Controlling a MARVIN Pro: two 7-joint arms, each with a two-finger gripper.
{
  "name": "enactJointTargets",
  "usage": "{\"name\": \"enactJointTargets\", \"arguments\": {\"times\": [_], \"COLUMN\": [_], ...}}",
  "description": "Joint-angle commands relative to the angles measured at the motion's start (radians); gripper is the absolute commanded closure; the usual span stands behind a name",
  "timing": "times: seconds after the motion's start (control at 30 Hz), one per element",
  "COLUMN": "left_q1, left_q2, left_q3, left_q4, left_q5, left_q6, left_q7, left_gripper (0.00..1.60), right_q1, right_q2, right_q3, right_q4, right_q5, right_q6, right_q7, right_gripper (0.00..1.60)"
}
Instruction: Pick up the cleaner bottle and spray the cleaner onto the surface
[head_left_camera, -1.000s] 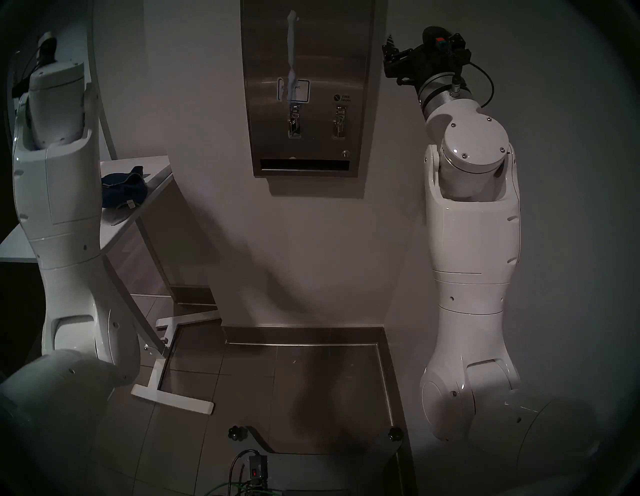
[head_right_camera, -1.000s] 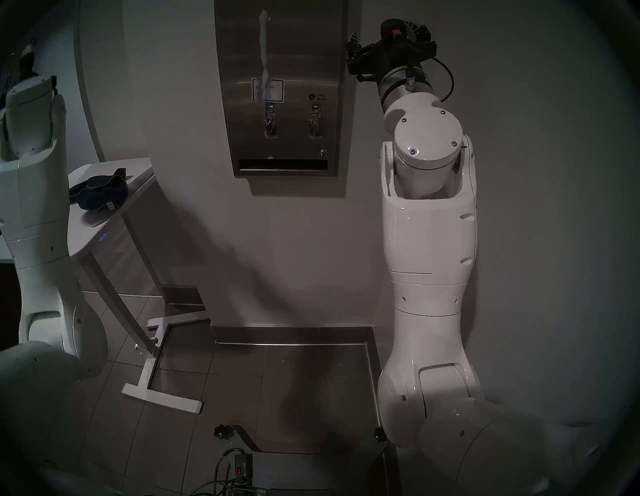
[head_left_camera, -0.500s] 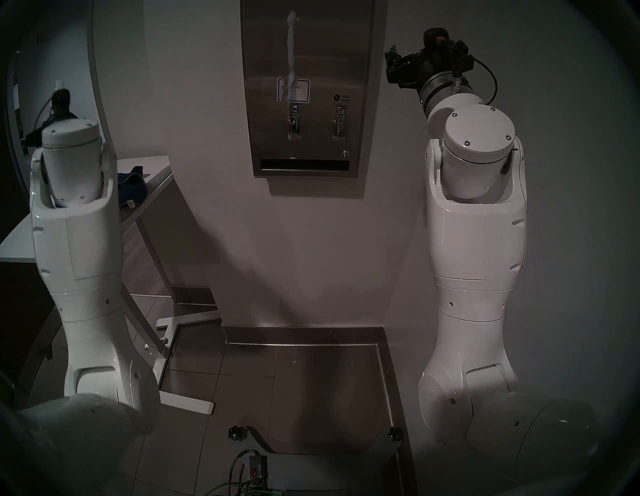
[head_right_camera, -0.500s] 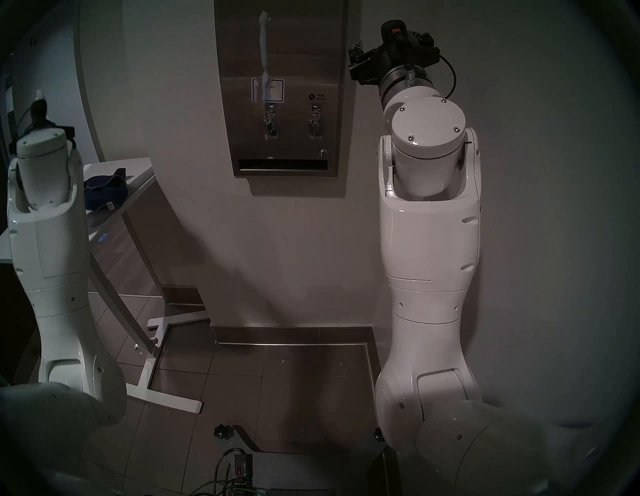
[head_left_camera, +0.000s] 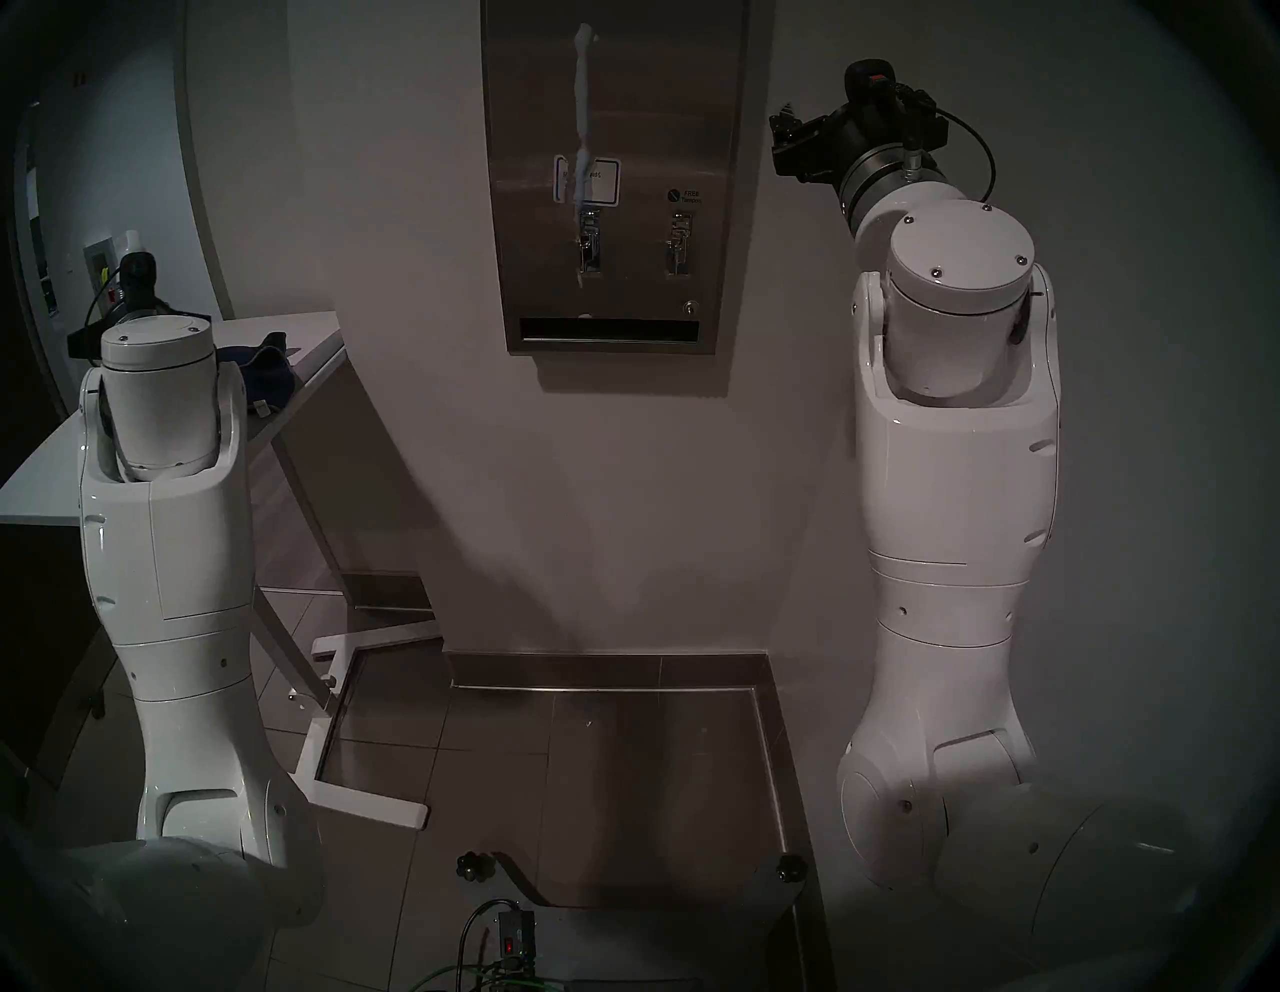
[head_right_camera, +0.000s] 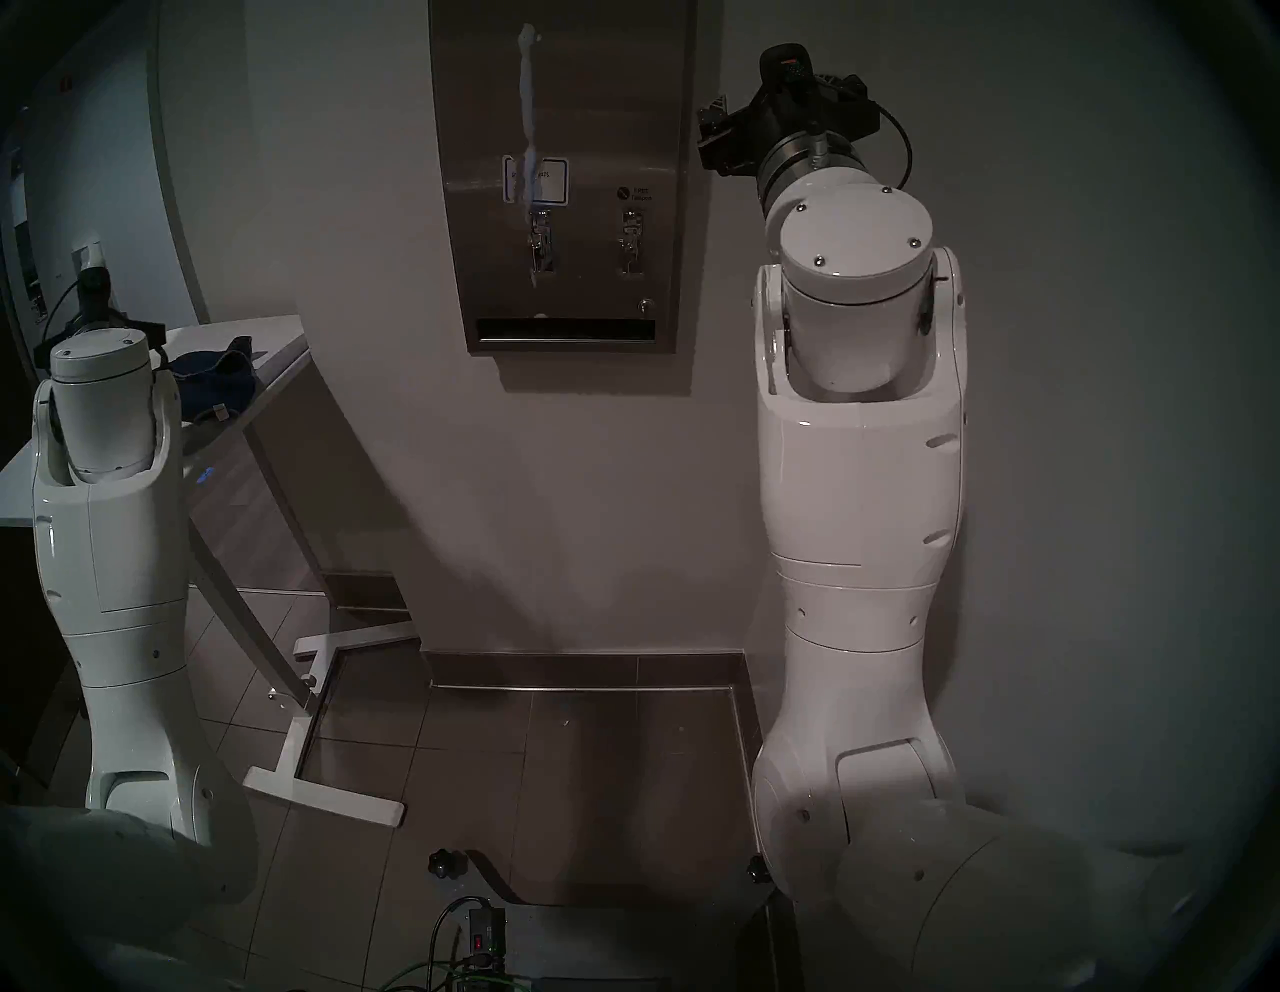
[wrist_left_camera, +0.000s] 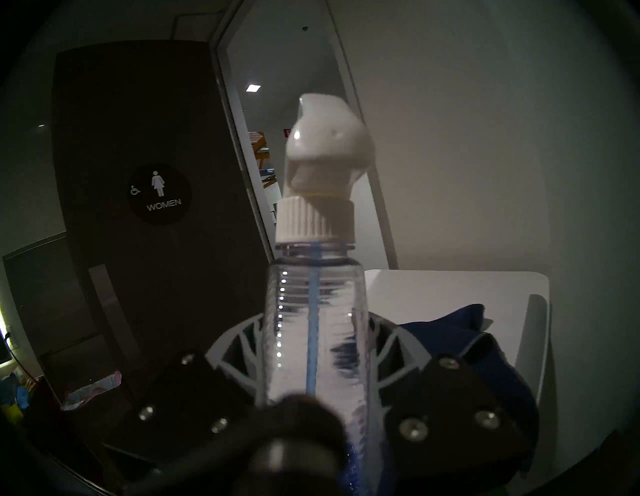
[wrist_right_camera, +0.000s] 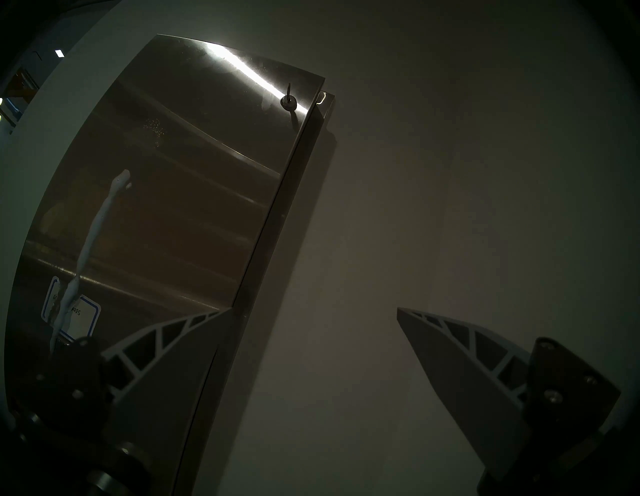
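From the head views: steel dispenser front (head_left_camera: 613, 173) on the white wall (head_left_camera: 429, 450), marked by a white foamy streak of cleaner (head_left_camera: 582, 118) down across the blue-edged sticker (head_left_camera: 587, 181) to the left lever (head_left_camera: 589, 246). Right lever (head_left_camera: 680, 242) and dark slot (head_left_camera: 609, 330) below, seemingly clean. Left arm low beside the table (head_left_camera: 312, 332), white trigger head of the spray bottle (head_left_camera: 133, 244) showing just above the wrist; blue cloth (head_left_camera: 267, 370) lying on the table, partly hidden. Right gripper (head_left_camera: 786, 128) raised just to the right of the dispenser. Tiled floor (head_left_camera: 554, 776) and a steel skirting strip below.

From the left wrist: left gripper (wrist_left_camera: 313, 350) clamped on the clear spray bottle (wrist_left_camera: 313, 311), bottle upright, blue tube running down its middle, nozzle turned away from the dispenser. Table corner and cloth (wrist_left_camera: 460, 332) just behind. Dark door with a "WOMEN" sign (wrist_left_camera: 159, 194) to the left, lit corridor beyond.

From the right wrist: right gripper (wrist_right_camera: 308, 313) empty, fingers wide apart, facing bare wall beside the dispenser edge; streak (wrist_right_camera: 93, 235) visible from the side.

Judgement: spraying appears done, or between passes, with the bottle held over the table. Next move likely calls either for setting the bottle down upright, clear of the cloth, or for swinging the nozzle to face the steel again.
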Motion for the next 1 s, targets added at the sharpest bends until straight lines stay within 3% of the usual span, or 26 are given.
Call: {"name": "enactJointTargets", "arguments": {"times": [0.0,0.33,0.83,0.87,0.97], "left_q1": [-0.002,0.025,0.017,0.017,0.013], "left_q2": [-0.006,-0.058,-0.053,-0.053,-0.048], "left_q3": [-0.033,-0.055,-0.040,-0.040,-0.050], "left_q4": [-0.030,-0.040,0.021,0.022,0.038], "left_q5": [-0.012,-0.045,-0.048,-0.048,-0.045], "left_q6": [-0.041,-0.094,-0.155,-0.158,-0.171], "left_q7": [0.005,0.022,0.050,0.052,0.067], "left_gripper": [1.60,1.60,1.60,1.41,1.47], "right_q1": [0.035,0.035,0.035,0.035,0.035], "right_q2": [0.003,0.004,0.006,0.006,0.006], "right_q3": [0.000,0.000,-0.001,-0.001,-0.002], "right_q4": [-0.029,-0.030,-0.030,-0.030,-0.030], "right_q5": [-0.003,-0.002,-0.001,-0.001,0.000], "right_q6": [-0.009,-0.009,-0.008,-0.008,-0.008], "right_q7": [-0.001,-0.001,-0.002,-0.003,-0.003], "right_gripper": [0.00,0.00,0.00,0.00,0.00]}}
